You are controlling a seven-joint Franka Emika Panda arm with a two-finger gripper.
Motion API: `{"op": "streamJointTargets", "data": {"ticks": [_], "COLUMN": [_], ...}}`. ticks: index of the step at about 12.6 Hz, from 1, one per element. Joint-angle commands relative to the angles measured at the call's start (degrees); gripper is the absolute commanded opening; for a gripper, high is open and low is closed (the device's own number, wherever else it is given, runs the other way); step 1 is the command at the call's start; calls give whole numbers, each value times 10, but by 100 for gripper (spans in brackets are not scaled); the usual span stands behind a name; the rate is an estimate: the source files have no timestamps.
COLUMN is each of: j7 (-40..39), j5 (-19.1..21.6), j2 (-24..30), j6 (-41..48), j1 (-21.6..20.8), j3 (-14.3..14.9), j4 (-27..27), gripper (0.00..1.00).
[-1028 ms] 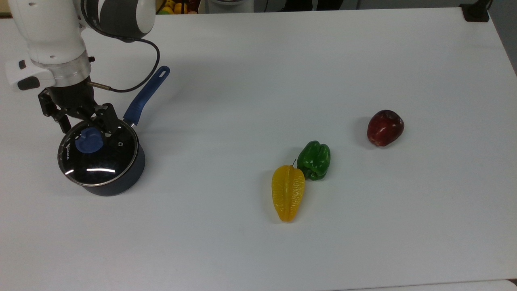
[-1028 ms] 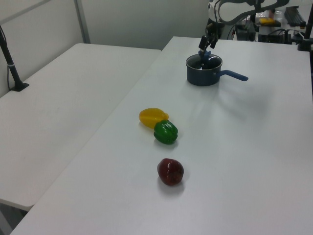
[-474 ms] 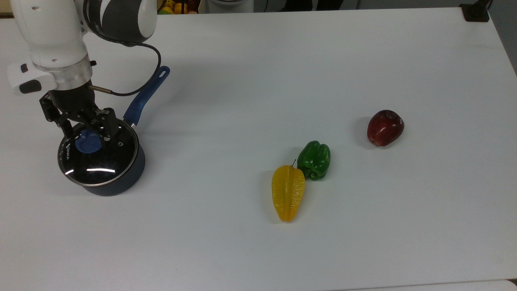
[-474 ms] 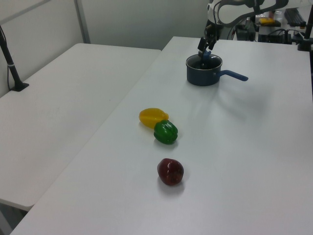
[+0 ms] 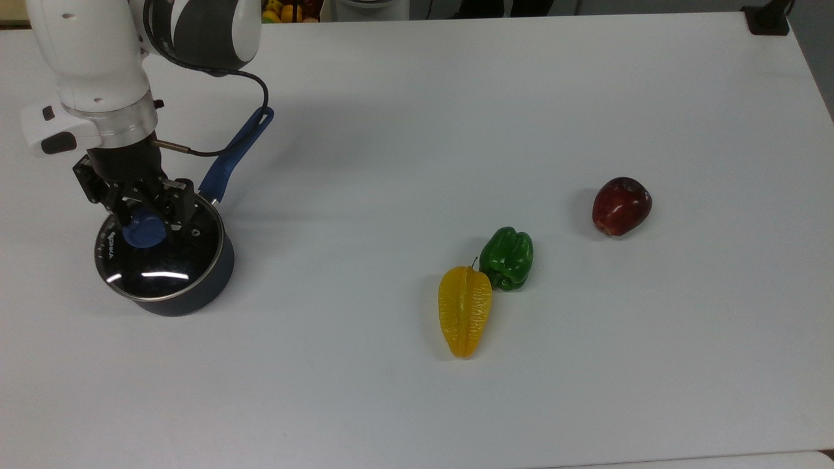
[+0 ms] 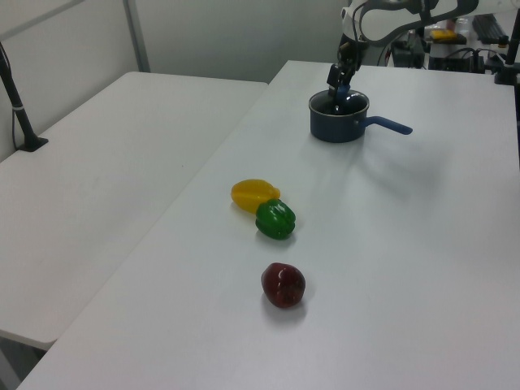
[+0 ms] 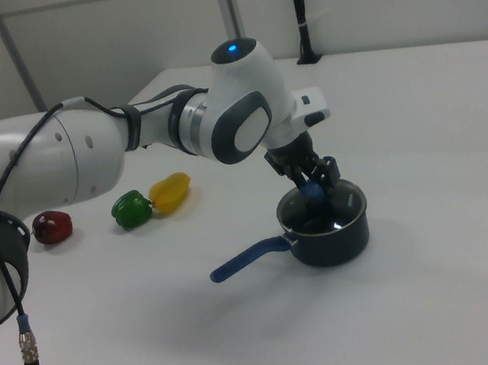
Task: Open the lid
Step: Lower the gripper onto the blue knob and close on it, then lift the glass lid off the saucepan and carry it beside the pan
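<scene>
Gripper down over the blue knob, fingers either side of it and close in; likely pinching the knob, though actual contact hard to confirm from the top view. Knob chosen as the only graspable feature of the lid, which sits flat on the dark saucepan, seated and not yet raised. Saucepan handle angled away toward the top view's upper right, clear of the wrist. Yellow fruit, green pepper and red apple well away from the pan on the white table, no obstacle to a straight lift.
</scene>
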State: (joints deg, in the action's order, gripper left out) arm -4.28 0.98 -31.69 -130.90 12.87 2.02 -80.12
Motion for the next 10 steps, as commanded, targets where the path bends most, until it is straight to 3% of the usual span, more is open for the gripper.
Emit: {"op": "streamJointTargets", "data": {"ticks": [1,3,10], "j7": [-10,-11,-10], "j5": [10,10,10], "j2": [0,4,45], "j6": [-6,-2,42], "j1": [-7,-6,-2], "j3": [3,3,8], "j4": [1,2,3], "gripper": [53,46,46]}}
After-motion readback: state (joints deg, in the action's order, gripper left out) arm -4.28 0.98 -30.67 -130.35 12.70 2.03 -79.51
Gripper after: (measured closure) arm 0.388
